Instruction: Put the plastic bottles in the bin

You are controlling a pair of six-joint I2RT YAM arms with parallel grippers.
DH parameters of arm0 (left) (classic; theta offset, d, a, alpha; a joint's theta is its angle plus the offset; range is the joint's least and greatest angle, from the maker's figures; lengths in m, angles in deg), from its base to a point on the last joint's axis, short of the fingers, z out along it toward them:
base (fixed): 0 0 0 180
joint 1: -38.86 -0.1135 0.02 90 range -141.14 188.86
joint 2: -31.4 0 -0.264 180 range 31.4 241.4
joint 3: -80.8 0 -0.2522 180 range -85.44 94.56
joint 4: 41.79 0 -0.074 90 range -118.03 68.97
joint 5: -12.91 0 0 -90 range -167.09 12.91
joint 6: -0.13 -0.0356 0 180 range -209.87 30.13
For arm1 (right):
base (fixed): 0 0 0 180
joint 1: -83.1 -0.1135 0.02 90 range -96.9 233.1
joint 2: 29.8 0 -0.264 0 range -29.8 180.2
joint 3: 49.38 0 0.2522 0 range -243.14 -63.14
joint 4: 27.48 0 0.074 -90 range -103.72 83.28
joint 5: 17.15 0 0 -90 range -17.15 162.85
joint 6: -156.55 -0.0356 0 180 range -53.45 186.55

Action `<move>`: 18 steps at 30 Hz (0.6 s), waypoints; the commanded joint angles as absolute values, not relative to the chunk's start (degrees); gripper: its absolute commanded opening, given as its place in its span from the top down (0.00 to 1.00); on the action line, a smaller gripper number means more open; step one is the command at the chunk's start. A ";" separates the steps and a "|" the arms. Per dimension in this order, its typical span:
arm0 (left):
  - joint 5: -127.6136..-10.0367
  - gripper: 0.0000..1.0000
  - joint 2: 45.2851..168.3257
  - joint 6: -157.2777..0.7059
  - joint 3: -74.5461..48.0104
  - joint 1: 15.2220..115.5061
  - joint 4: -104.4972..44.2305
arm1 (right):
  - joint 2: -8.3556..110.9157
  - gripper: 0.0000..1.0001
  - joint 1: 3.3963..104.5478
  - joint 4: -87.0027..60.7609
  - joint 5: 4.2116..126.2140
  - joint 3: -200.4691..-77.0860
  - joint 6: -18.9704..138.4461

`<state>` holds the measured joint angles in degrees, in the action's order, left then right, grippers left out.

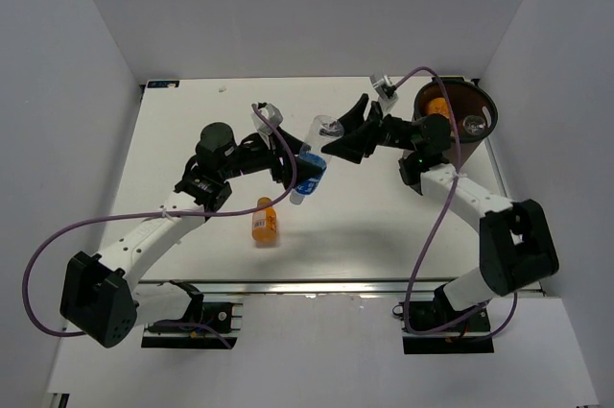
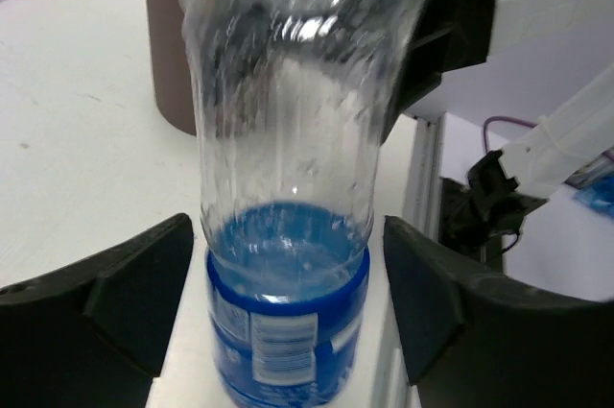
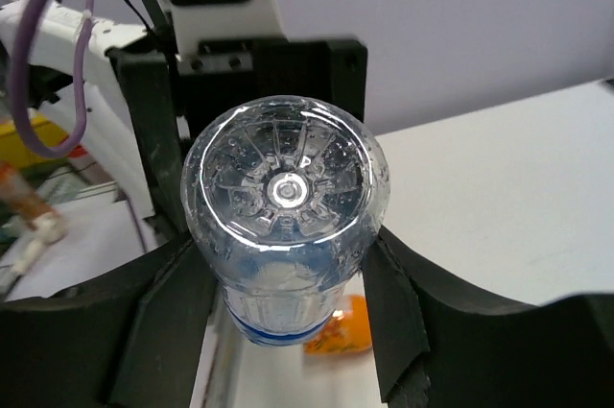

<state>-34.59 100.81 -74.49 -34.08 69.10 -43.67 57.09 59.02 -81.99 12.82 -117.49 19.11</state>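
Observation:
The clear bottle with a blue label (image 1: 312, 163) hangs tilted above the table between both arms. My right gripper (image 1: 331, 139) is shut on its clear base end (image 3: 286, 206), fingers pressed on both sides. My left gripper (image 1: 299, 173) stands open around the blue-label end (image 2: 286, 331), with small gaps on either side. An orange bottle (image 1: 265, 222) lies on the table below, and shows in the right wrist view (image 3: 347, 326). The dark brown bin (image 1: 484, 101) stands at the far right and holds an orange bottle (image 1: 436, 106) and a clear one (image 1: 473, 125).
The bin's wall (image 2: 168, 62) shows behind the held bottle in the left wrist view, near the table's right edge. Purple cables loop from both arms. White walls close in the table on three sides.

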 commanded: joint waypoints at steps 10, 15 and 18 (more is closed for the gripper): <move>-36.56 0.02 98.20 -75.62 -32.18 69.71 -40.78 | 49.13 1.00 58.84 -56.36 23.98 -119.65 42.72; -40.07 0.02 94.69 -76.42 -33.75 69.72 -40.25 | 49.39 1.00 58.93 -46.86 26.97 -123.17 49.32; -42.36 0.02 93.37 -76.77 -34.37 69.71 -39.02 | 49.30 1.00 59.02 -42.82 28.28 -124.22 51.34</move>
<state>-41.34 98.34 -76.04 -34.46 69.37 -38.18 49.14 57.91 -50.62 22.35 -121.58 43.83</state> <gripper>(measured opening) 0.984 0.622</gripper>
